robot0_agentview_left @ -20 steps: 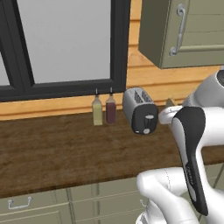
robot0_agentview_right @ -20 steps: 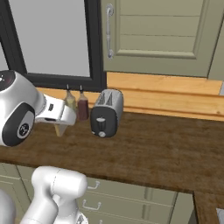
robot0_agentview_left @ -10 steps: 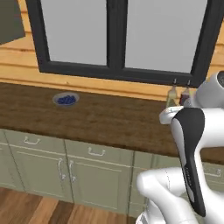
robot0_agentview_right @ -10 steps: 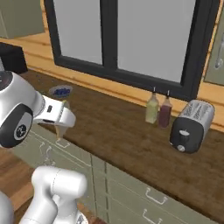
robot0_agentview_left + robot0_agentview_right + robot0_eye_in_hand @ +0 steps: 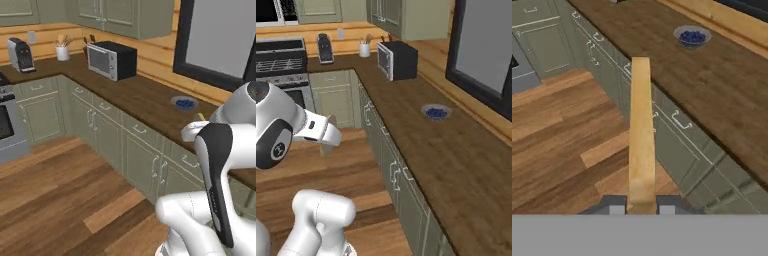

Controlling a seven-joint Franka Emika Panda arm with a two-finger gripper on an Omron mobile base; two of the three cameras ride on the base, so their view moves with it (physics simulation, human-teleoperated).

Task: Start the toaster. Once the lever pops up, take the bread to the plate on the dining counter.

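My gripper (image 5: 640, 205) is shut on the bread (image 5: 640, 125), a light tan slice that I see edge-on in the hand view, standing up between the two fingertips. From the right base view the bread (image 5: 325, 150) pokes out of the gripper (image 5: 331, 137) over the wood floor, left of the counter with drawers. In the left base view only a corner of the bread (image 5: 201, 117) shows above the gripper (image 5: 192, 131). The toaster, the plate and the dining counter are out of view.
A dark wood counter with handled drawers (image 5: 421, 150) runs along the wall and carries a bowl of blueberries (image 5: 436, 111) and a black microwave (image 5: 397, 60). A coffee machine (image 5: 324, 48) and a stove (image 5: 281, 60) stand at the far end. Open wood floor (image 5: 60, 190) lies in front.
The whole picture has swung left along the counter, so the camera moved with the base. The toaster and bottles have left the picture. The bread stays in the shut gripper.
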